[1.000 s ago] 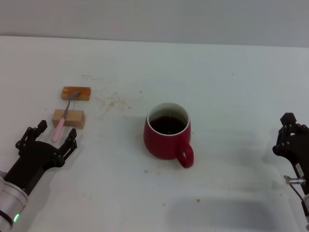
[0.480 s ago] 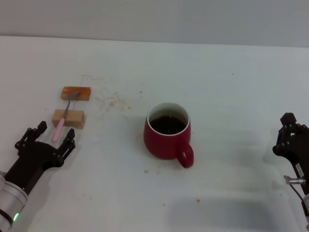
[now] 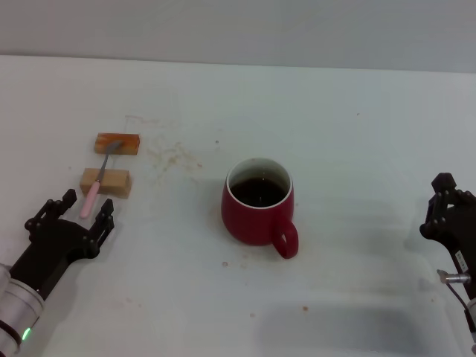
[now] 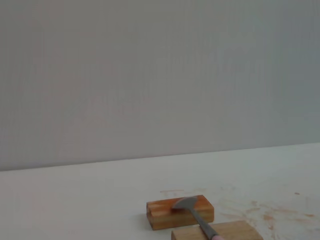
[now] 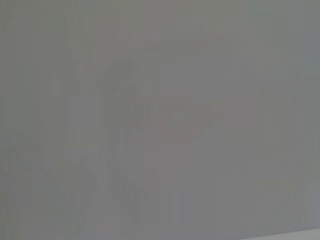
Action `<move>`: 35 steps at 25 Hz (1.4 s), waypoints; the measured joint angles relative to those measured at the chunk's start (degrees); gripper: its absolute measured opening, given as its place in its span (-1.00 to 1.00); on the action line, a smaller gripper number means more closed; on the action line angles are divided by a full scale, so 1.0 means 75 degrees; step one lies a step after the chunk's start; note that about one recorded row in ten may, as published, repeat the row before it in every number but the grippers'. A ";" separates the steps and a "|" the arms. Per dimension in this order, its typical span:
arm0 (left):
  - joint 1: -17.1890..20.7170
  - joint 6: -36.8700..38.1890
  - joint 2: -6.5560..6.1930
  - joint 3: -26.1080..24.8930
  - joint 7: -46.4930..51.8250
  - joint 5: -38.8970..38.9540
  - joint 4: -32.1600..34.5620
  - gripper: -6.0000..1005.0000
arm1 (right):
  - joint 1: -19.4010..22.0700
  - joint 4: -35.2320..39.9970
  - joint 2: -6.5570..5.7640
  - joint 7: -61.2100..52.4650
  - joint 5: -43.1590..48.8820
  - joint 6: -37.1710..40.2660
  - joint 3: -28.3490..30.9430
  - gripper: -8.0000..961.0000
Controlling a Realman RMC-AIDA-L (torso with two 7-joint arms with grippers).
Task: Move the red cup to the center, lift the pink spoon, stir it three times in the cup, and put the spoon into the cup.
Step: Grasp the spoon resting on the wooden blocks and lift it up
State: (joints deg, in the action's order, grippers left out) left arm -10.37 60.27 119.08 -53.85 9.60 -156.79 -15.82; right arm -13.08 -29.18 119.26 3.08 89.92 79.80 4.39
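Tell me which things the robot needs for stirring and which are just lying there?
Needed:
- rounded dark-red ceramic mug holding dark liquid, mid-table
- slim pink-handled spoon with a grey metal bowl, resting across two blocks
- left gripper, open, near the spoon's handle end

Just lying there:
- orange wooden block
- tan wooden block
- brown crumbs
- right gripper, parked at the table's right edge

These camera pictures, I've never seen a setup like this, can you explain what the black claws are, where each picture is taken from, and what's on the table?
It is a two-armed robot. The wide picture comes from its head, looking down at a white table. The black claws are its end effectors: the left end effector is open near the pink spoon; the right end effector waits at the table's right edge. Neither holds anything. The spoon rests across an orange block and a tan block. The red cup holds dark liquid. The left wrist camera shows the spoon and blocks; the right wrist camera shows only blank grey.
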 joint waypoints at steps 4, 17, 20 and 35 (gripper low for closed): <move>0.0006 0.0003 0.0001 -0.0004 -0.0009 0.0043 -0.0052 0.28 | 0.0011 0.0000 0.0000 -0.0001 0.0009 -0.0001 0.0000 -0.98; 0.0046 0.0039 0.0001 0.0029 -0.0004 0.0155 -0.0059 0.24 | 0.0053 0.0000 0.0000 -0.0001 0.0022 0.0027 -0.0038 -0.98; 0.0052 0.0032 0.0001 0.0053 0.0025 0.0155 -0.0059 0.23 | 0.0068 0.0000 0.0000 -0.0001 0.0022 0.0059 -0.0061 -0.98; 0.0163 0.0073 0.0001 0.0075 0.0012 0.0150 -0.0163 0.13 | 0.0242 -0.0045 0.0000 -0.0001 0.0072 0.0279 -0.0084 -0.98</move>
State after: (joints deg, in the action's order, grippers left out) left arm -9.15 60.81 119.09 -53.29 9.68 -155.66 -17.04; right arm -11.27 -29.52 119.26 3.08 90.46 81.89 3.76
